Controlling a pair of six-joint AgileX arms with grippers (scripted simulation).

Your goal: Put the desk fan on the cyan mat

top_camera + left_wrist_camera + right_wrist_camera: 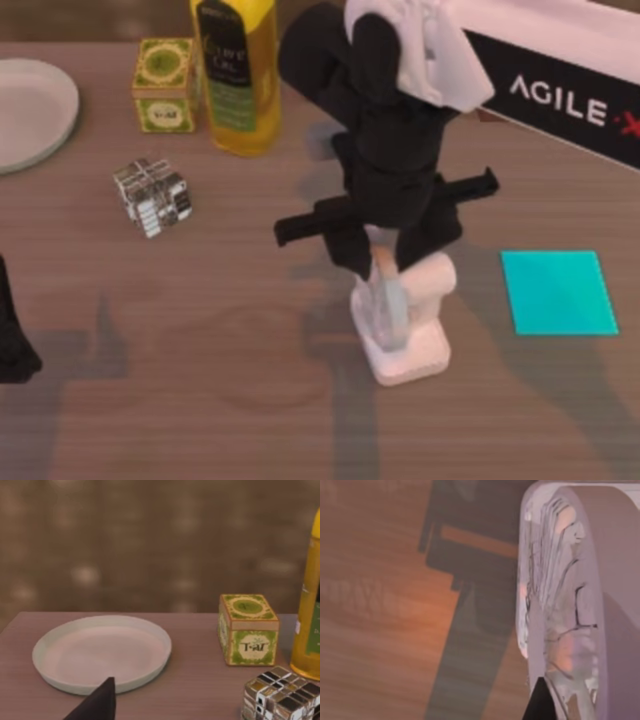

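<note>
1. Desk fan (402,320) stands upright on its square base at lower centre of the top view, on the wooden surface (200,400), well left of the cyan mat (557,291).
2. At the far left edge, the left end effector (12,340) sits parked; whether it is wide or narrow I cannot tell.
3. Upper left holds a white plate (30,110), a green tea box (164,84), a mirrored cube (153,197) and an oil bottle (236,70).
4. The right end effector (385,262) is down over the fan's round head; whether its grip is closed on it cannot be told.
5. The cyan mat lies flat at mid right, bare.
</note>
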